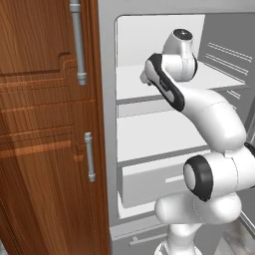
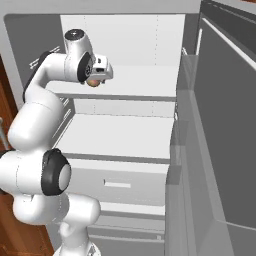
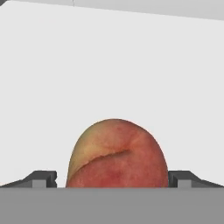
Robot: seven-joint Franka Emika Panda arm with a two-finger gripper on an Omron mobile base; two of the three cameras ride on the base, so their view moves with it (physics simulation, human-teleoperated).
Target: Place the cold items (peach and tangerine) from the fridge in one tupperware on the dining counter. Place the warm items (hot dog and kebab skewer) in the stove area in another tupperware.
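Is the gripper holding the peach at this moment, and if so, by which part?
Nothing is held. The gripper is open, one fingertip on each side of the peach, with a gap only between the left fingertip and the fruit.

Red peach with yellow-green blush, white fridge shelf, brown wooden cabinet, grey handles

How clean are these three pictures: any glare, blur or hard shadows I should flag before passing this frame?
Left base view: flat, even rendered light, sharp wood grain, no glare. Right base view: soft grey shading inside the fridge, the peach tiny under the hand. Hand view: peach crisp and evenly lit between the gripper fingertips, plain white behind, no blur.
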